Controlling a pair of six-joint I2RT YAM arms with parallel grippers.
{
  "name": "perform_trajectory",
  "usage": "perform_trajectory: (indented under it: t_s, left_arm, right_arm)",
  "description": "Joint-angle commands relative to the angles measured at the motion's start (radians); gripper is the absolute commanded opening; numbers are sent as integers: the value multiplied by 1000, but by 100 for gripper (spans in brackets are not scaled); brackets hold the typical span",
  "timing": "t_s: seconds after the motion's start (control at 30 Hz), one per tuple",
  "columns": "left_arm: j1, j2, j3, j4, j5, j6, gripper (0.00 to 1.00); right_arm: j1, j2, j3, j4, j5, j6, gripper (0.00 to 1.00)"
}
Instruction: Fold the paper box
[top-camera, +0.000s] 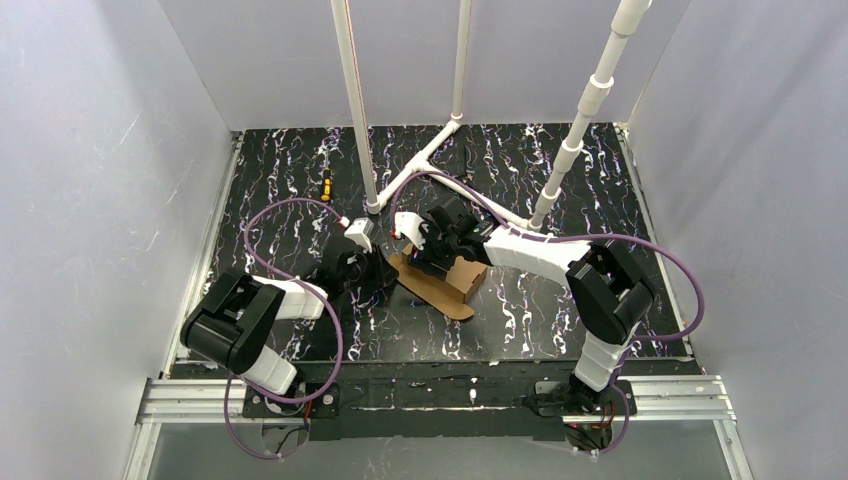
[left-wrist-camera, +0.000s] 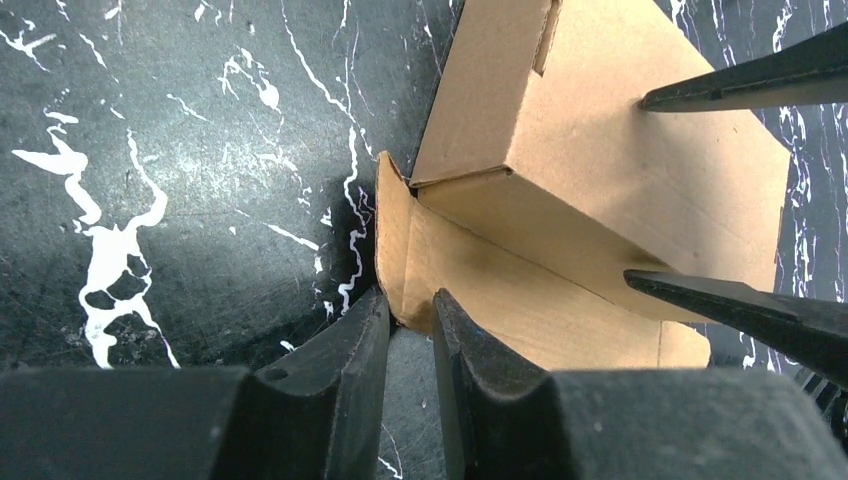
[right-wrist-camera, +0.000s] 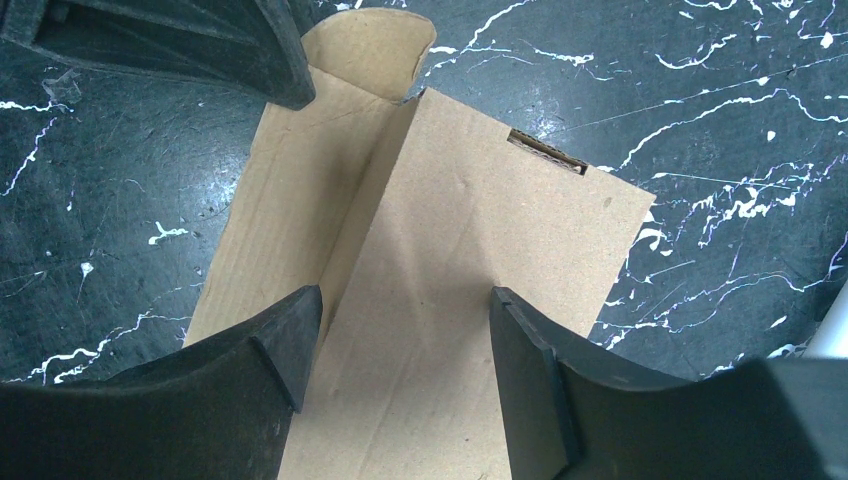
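The paper box lies half-formed near the middle of the black marbled worktop. It sits between the two arms and just in front of the white pipe frame.

From above, the left tool sits at the box's left end and the right tool over its far side, but the arms hide how their jaws stand.

The left wrist view settles that for its own tool. The two fingers are a narrow gap apart with dark worktop showing between them, and the corner of a small side flap is right at their tips. It also shows one panel raised along a crease above a flat panel, with a slot cut in the raised one. The right tool's fingers reach in from the right, spread across the raised panel.

The right wrist view shows the right tool open wide, one finger on each side of a long crease. This view also shows the rounded tab at the box's end, with a finger of the left tool just beside it.
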Motion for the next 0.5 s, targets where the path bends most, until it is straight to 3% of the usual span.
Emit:
perform_trajectory:
  t_s: [0.0, 0.47]
  left_arm:
    - [-2, -25, 44, -10, -32, -1, 22]
    - [12, 10, 75, -8, -50, -29, 18]
  right_arm:
    - [0, 6, -14, -61, -45, 19, 70]
    - [-1, 3, -12, -66, -51, 16, 70]
